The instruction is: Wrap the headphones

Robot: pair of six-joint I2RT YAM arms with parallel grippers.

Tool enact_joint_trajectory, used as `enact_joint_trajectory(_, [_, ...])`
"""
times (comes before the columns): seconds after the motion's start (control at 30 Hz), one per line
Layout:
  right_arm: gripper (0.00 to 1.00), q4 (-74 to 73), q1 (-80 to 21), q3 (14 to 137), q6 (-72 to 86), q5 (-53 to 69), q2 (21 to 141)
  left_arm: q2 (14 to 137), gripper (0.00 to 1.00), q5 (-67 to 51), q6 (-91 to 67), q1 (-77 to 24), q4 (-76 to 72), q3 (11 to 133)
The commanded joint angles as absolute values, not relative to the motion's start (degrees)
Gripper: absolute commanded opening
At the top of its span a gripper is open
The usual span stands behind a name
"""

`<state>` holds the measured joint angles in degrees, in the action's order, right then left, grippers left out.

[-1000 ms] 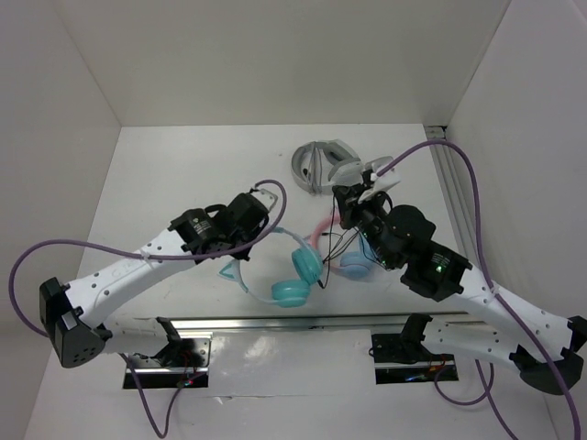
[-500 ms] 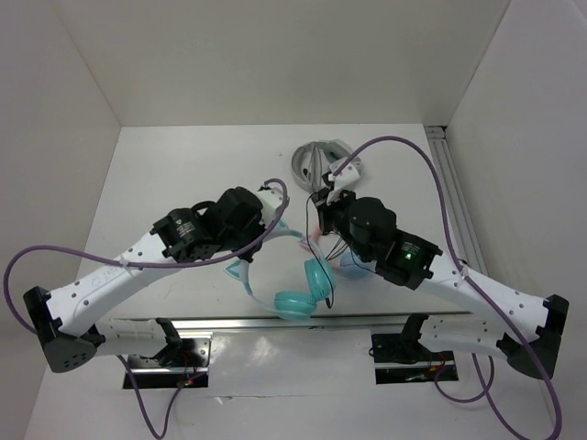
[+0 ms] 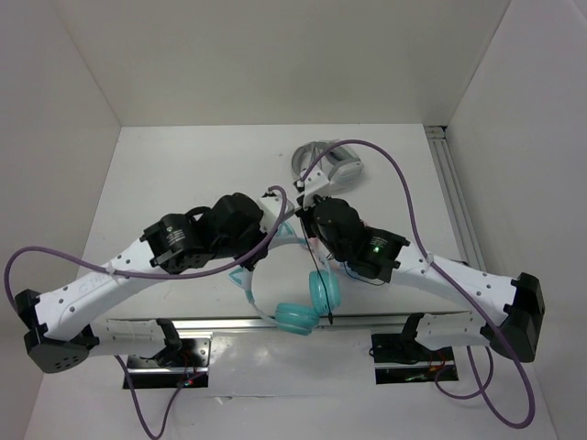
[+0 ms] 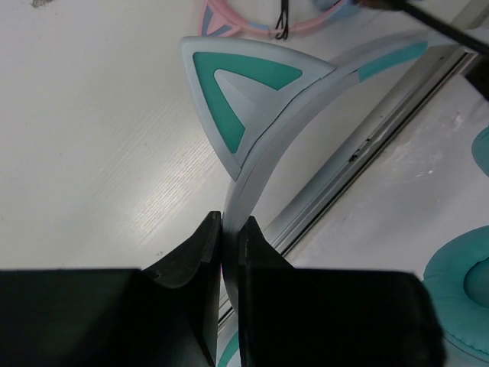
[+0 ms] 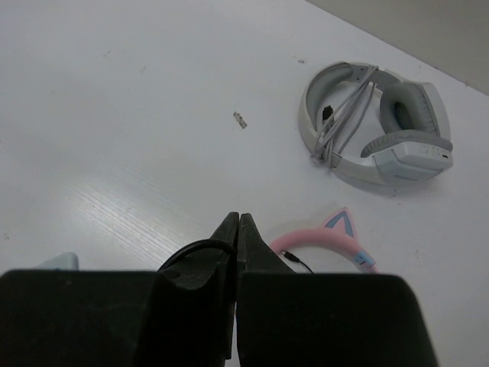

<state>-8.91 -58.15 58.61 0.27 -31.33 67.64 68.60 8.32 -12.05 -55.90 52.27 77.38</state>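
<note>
The headphones [image 3: 321,291] hang near the table's front, both round teal earcups low by the rail and the pale headband [image 4: 263,157] with its pointed cat ear [image 4: 244,92] rising up to the left. My left gripper [image 4: 229,223] is shut on that headband just below the ear. My right gripper [image 5: 238,220] is shut on the thin black cable [image 5: 191,251], which loops out to the left of its fingers. In the top view the two wrists sit close together above the headband.
A pink-banded cat-ear pair [image 5: 321,241] lies just beyond my right gripper, a black plug resting against it. A grey-white folded pair [image 5: 378,130] sits at the back. A metal rail [image 3: 229,323] runs along the near edge. White walls close in both sides.
Both arms have swung nearer each other. The teal headphones moved toward the rail with the left gripper. The right gripper carried the cable leftward over the headband.
</note>
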Motion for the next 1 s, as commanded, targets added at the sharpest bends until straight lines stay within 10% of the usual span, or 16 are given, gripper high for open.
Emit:
enact_joint_trajectory(0.0, [0.00, -7.6, -58.5, 60.2, -0.4, -32.9, 67.9, 64.9, 0.00, 2.6, -12.0, -57.4, 48.3, 80.9])
enact_joint_trajectory(0.97, [0.00, 12.0, -49.0, 48.0, 0.2, 5.2, 67.1, 47.5, 0.00, 8.2, -15.5, -57.4, 37.4, 79.2])
